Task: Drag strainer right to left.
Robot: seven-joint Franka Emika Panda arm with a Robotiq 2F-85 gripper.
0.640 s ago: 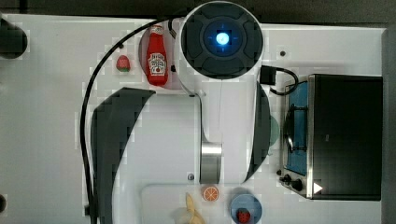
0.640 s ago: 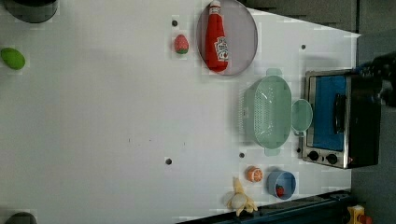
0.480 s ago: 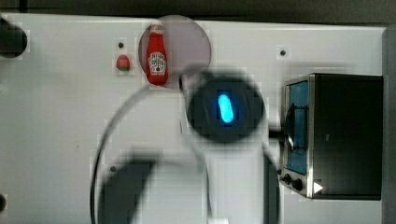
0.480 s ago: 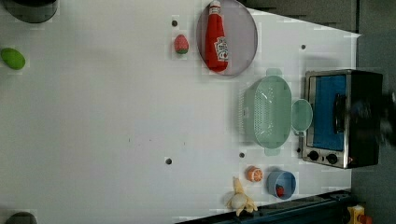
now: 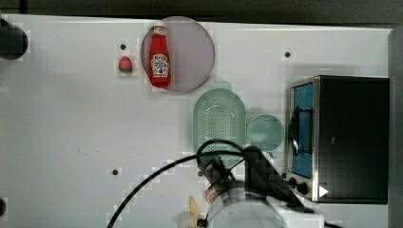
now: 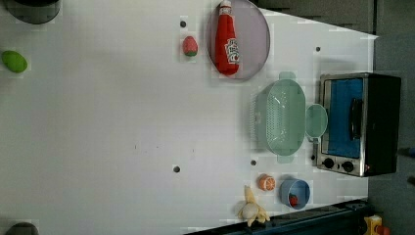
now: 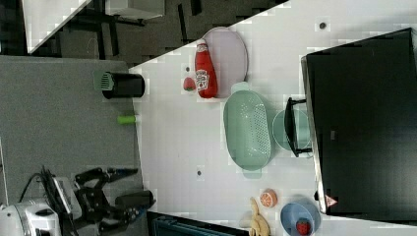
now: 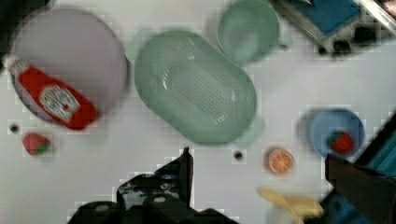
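Strainer [image 5: 219, 122] sits on the white table [image 5: 71, 123], oblong and mint-green, its perforated basin facing up. In the top view a round mint-green cup [image 5: 265, 132] lies just beside it on the top view's right, with a toaster oven [image 5: 349, 137] beyond. A ketchup bottle [image 5: 159, 56] lies on the grey-lilac plate [image 5: 192, 52] near the strainer's upper end. The gripper [image 7: 115, 194] hangs well apart from the strainer, fingers spread wide and holding nothing.
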